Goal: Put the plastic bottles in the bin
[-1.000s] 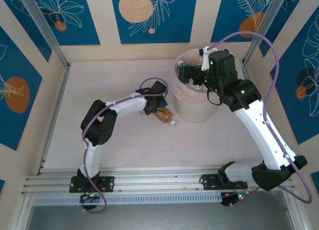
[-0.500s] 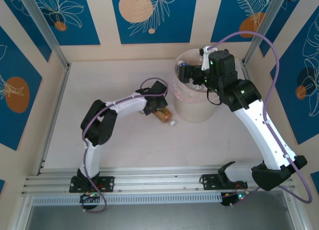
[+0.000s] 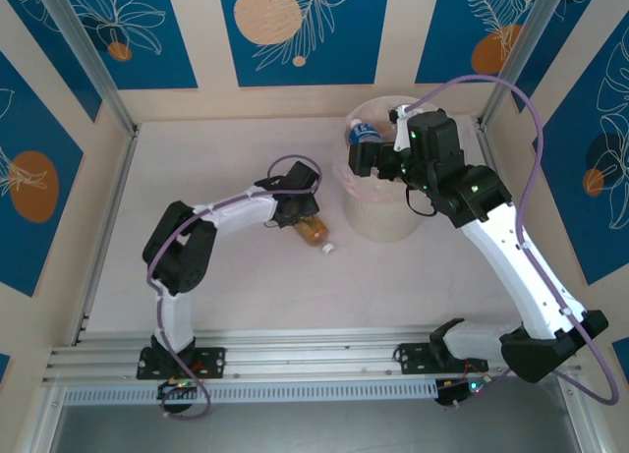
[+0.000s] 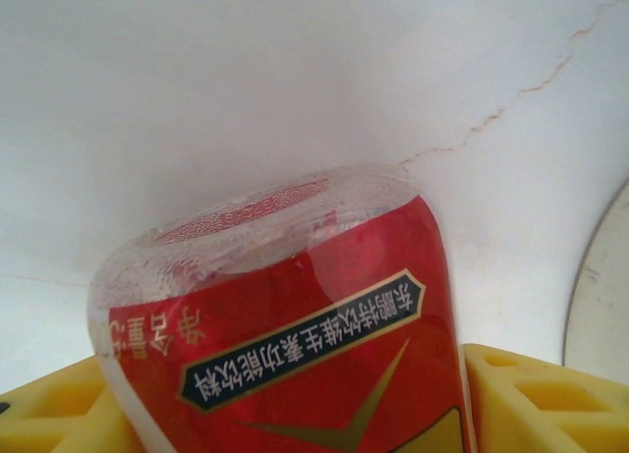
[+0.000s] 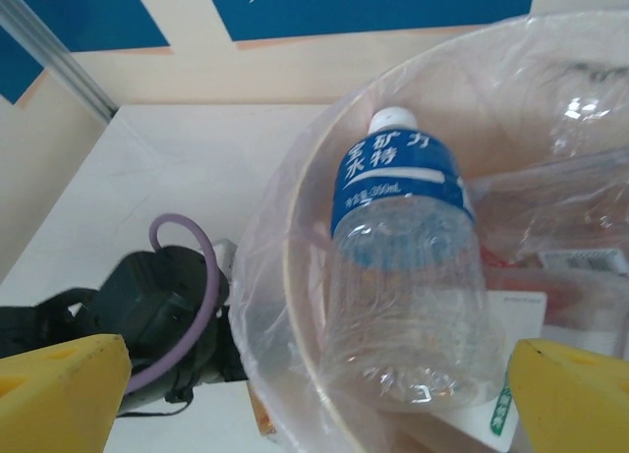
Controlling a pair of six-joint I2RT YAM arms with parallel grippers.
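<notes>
A clear bottle with a red label (image 4: 314, 345) lies on its side on the table, with my left gripper (image 4: 295, 404) shut on it. Both yellow fingers (image 4: 536, 399) press its sides. From above, this brownish bottle (image 3: 314, 231) lies just left of the bin (image 3: 378, 217), under my left gripper (image 3: 298, 213). Its white cap points toward the near edge. My right gripper (image 3: 366, 158) hangs open over the bin's left rim (image 5: 295, 237). A clear bottle with a blue label (image 5: 403, 266) sits loose inside the bin between the spread fingers, also visible from above (image 3: 366, 134).
The bin has a thin plastic liner (image 5: 260, 306) and holds more labelled bottles (image 5: 550, 276). It stands at the back, close to the back wall. The left arm's purple cable (image 3: 295, 163) loops beside it. Metal frame posts (image 3: 88, 55) stand at the back corners.
The left gripper has closed in on the red-labelled bottle and shifted it slightly left, away from the bin. The right gripper has drawn back a little, uncovering the blue-labelled bottle in the bin.
</notes>
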